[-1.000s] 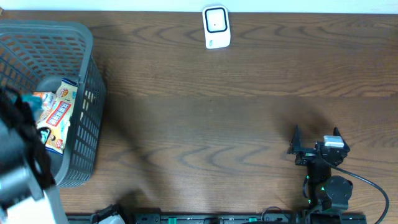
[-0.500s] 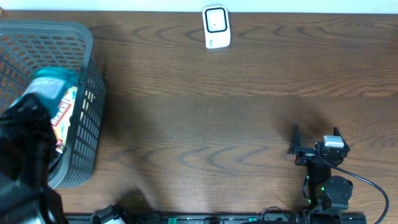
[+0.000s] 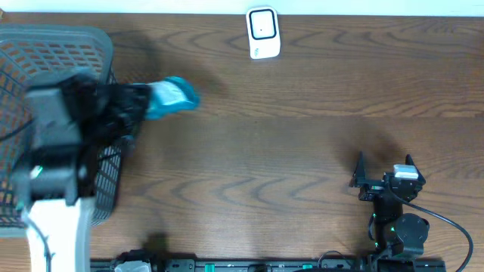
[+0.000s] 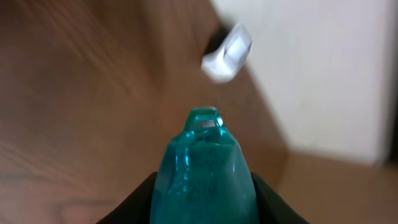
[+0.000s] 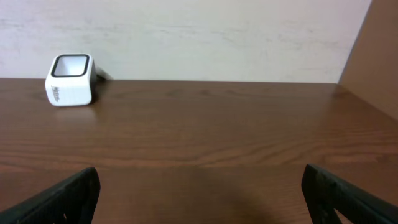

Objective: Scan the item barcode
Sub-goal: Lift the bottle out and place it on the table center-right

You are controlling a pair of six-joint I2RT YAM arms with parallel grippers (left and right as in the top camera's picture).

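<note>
My left gripper [image 4: 204, 214] has its jaws pinching the item [image 4: 204, 165], a translucent teal thing with a tapered tip. The dark fingers [image 4: 134, 202] press on both its sides at the bottom of the left wrist view. My right gripper [image 5: 200, 193] has its jaws spread wide with nothing between them, one finger in each lower corner of the right wrist view.

In the overhead view the right arm sits at the lower right of the frame, low over the table [image 3: 287, 151] and well apart from everything else. The left arm fills the left side and reaches across the basket [image 3: 76, 36]. The item sticks out of the gripper just right of the basket, over bare wood in the upper left of the frame. I cannot tell how high it hangs, and it is too blurred for me to read any label.

Farther off, the scanner [image 3: 263, 32] stands at the top centre of the overhead view, near the table's far edge and well apart from the item. From the left wrist it is a blurred white shape above and slightly right of the item's tip. From the right wrist it sits at the upper left, in front of the pale wall [image 5: 217, 37].
</note>
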